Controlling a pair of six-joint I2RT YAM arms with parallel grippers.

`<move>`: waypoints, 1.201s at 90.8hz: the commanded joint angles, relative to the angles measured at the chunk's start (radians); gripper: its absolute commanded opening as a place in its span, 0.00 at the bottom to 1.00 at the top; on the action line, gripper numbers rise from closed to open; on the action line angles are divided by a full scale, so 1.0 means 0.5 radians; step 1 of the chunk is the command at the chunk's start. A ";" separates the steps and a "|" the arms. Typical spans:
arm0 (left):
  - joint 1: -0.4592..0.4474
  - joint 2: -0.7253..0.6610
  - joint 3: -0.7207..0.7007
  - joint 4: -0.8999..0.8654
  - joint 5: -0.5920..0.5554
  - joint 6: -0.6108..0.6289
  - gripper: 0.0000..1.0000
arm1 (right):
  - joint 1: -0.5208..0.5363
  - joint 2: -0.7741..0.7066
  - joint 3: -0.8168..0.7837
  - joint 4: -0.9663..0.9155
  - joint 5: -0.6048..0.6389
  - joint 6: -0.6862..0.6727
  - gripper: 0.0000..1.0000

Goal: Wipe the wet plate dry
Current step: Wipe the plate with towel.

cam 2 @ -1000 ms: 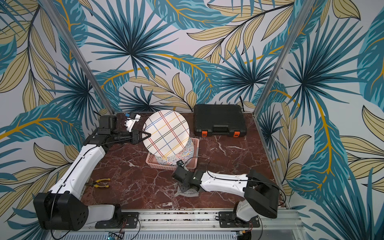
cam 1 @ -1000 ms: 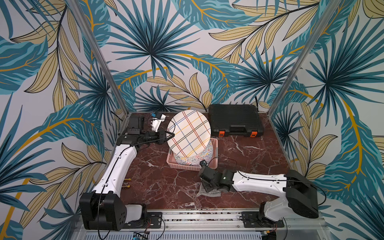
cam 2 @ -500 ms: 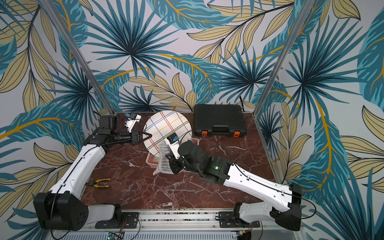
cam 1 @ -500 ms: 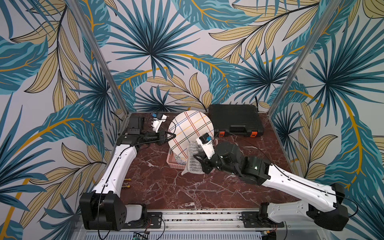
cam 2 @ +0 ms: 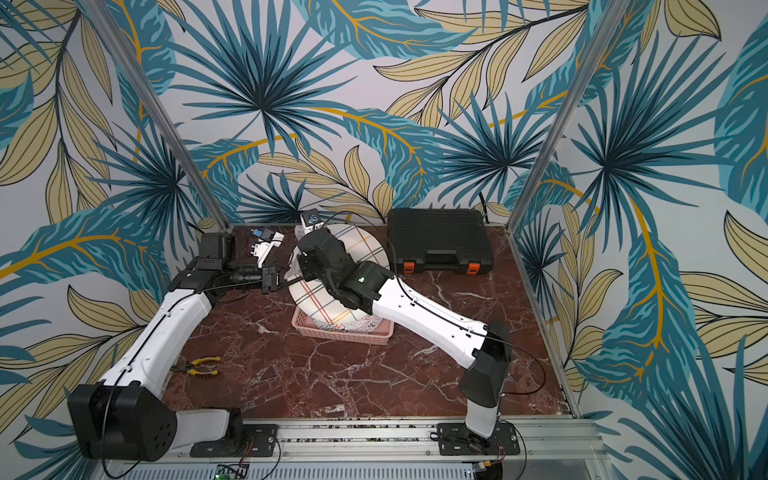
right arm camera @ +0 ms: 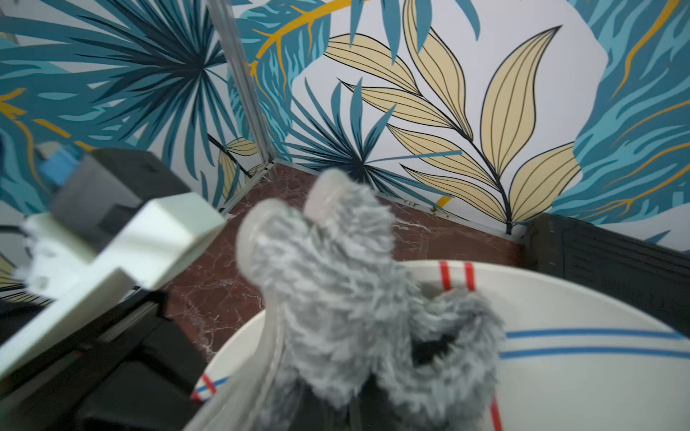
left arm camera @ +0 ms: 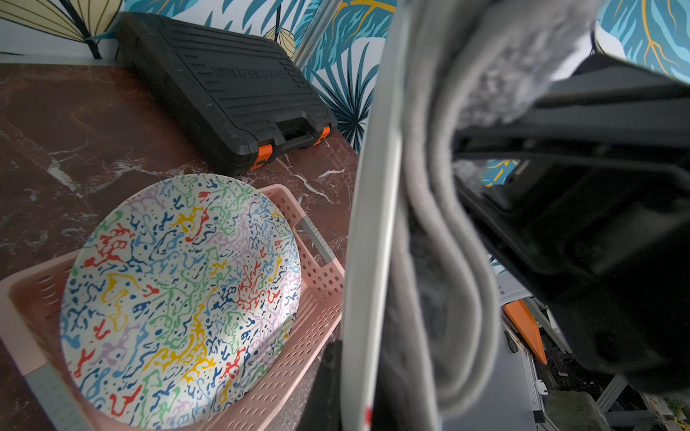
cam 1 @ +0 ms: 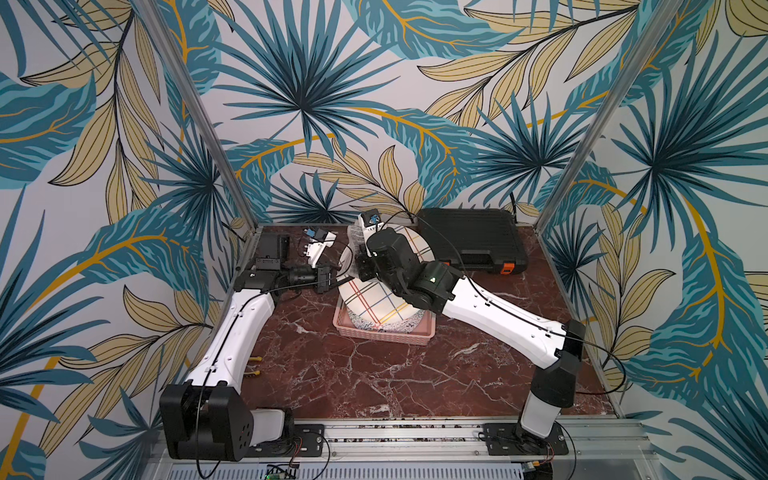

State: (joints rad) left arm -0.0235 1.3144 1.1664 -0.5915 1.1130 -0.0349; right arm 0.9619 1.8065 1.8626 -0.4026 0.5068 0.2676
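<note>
Right wrist: right gripper (right arm camera: 358, 373) clamps cloth (right arm camera: 336, 268), hidden from above; left gripper (cam 1: 340, 275) pinches plate (right arm camera: 560, 373).

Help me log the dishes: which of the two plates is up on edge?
The white plate with crossing coloured stripes: the left gripper holds it on edge, while the squiggle-patterned plate lies in the pink basket.

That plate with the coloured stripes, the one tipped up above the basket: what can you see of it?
The plate is round, cream-white and smooth, crossed by thin red, blue and yellow stripes. It stands steeply tilted over a pink basket. The left tool pinches its rim, and a fluffy grey cloth rests against its striped face near the upper edge. No drops show.
</note>
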 commanded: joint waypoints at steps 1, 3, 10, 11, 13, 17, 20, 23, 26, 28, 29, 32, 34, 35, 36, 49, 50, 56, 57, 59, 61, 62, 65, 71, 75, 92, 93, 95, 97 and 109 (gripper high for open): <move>-0.002 -0.060 0.018 0.058 0.173 0.014 0.00 | -0.069 -0.112 -0.108 -0.055 0.210 0.060 0.00; -0.001 -0.063 0.018 0.064 0.171 0.007 0.00 | -0.083 -0.138 -0.173 -0.050 0.231 0.062 0.00; -0.002 -0.069 0.016 0.085 0.175 -0.013 0.00 | -0.156 -0.272 -0.380 -0.042 0.280 0.100 0.00; -0.002 -0.069 0.015 0.088 0.179 -0.015 0.00 | -0.156 -0.295 -0.416 -0.042 0.285 0.118 0.00; -0.002 -0.069 0.017 0.088 0.183 -0.016 0.00 | -0.182 -0.333 -0.461 -0.040 0.295 0.134 0.00; -0.002 -0.069 0.015 0.092 0.189 -0.025 0.00 | -0.230 -0.403 -0.571 -0.037 0.302 0.161 0.00; -0.001 -0.070 0.017 0.094 0.192 -0.027 0.00 | -0.255 -0.442 -0.643 -0.021 0.287 0.165 0.00; -0.002 -0.068 0.017 0.092 0.198 -0.027 0.00 | -0.281 -0.477 -0.693 0.004 0.261 0.156 0.00; -0.002 -0.070 0.012 0.091 0.200 -0.023 0.00 | -0.290 -0.492 -0.720 0.027 0.243 0.133 0.00; -0.004 -0.070 0.014 0.090 0.201 -0.019 0.00 | -0.291 -0.490 -0.724 0.035 0.228 0.116 0.00; -0.003 -0.072 0.012 0.089 0.201 -0.018 0.00 | -0.291 -0.489 -0.720 0.037 0.221 0.111 0.00; -0.005 -0.070 0.011 0.086 0.201 -0.009 0.00 | -0.292 -0.474 -0.703 0.032 0.171 0.097 0.00; -0.005 -0.070 0.011 0.083 0.197 -0.004 0.00 | -0.289 -0.460 -0.676 0.027 0.131 0.089 0.00; -0.005 -0.070 0.008 0.082 0.197 -0.004 0.00 | -0.289 -0.452 -0.663 0.025 0.115 0.085 0.00; -0.004 -0.069 0.008 0.082 0.195 -0.002 0.00 | -0.287 -0.440 -0.649 0.023 0.096 0.080 0.00; -0.003 -0.058 0.012 0.076 0.189 0.005 0.00 | -0.199 -0.277 -0.415 0.006 -0.136 -0.020 0.00; -0.004 -0.058 0.012 0.076 0.189 0.005 0.00 | -0.187 -0.264 -0.392 0.004 -0.145 -0.032 0.00; -0.007 -0.058 0.014 0.073 0.186 0.007 0.00 | -0.121 -0.163 -0.249 -0.020 -0.171 -0.091 0.00; -0.008 -0.058 0.014 0.071 0.186 0.006 0.00 | -0.111 -0.139 -0.231 -0.025 -0.175 -0.095 0.00; -0.008 -0.056 0.014 0.071 0.186 0.008 0.00 | -0.093 -0.102 -0.175 -0.037 -0.198 -0.106 0.00; -0.008 -0.055 0.013 0.067 0.186 0.010 0.00 | -0.079 -0.070 -0.121 -0.050 -0.222 -0.113 0.00; -0.008 -0.055 0.013 0.065 0.182 0.009 0.00 | -0.074 -0.051 -0.102 -0.058 -0.231 -0.114 0.00; -0.006 -0.055 0.013 0.062 0.180 0.012 0.00 | -0.064 -0.008 -0.033 -0.076 -0.273 -0.107 0.00; -0.008 -0.054 0.013 0.052 0.175 0.026 0.00 | -0.052 0.057 0.061 -0.097 -0.350 -0.082 0.00; -0.008 -0.055 0.013 0.045 0.168 0.035 0.00 | -0.052 0.083 0.092 -0.100 -0.391 -0.059 0.00; -0.008 -0.048 0.015 0.067 0.151 0.017 0.00 | -0.052 0.072 0.009 -0.121 -0.592 0.036 0.00; -0.008 -0.047 0.015 0.068 0.150 0.014 0.00 | -0.052 0.061 -0.013 -0.112 -0.596 0.042 0.00; -0.007 -0.046 0.014 0.071 0.147 0.010 0.00 | -0.052 0.043 -0.073 -0.093 -0.607 0.054 0.00; -0.008 -0.046 0.014 0.074 0.146 0.005 0.00 | -0.052 0.018 -0.121 -0.062 -0.617 0.065 0.00; -0.008 -0.051 0.007 0.083 0.141 -0.003 0.00 | -0.053 -0.105 -0.429 0.028 -0.632 0.123 0.00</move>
State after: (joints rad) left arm -0.0223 1.3148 1.1576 -0.6117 1.0836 -0.0540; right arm 0.9360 1.7794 1.7531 -0.3740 0.2314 0.2848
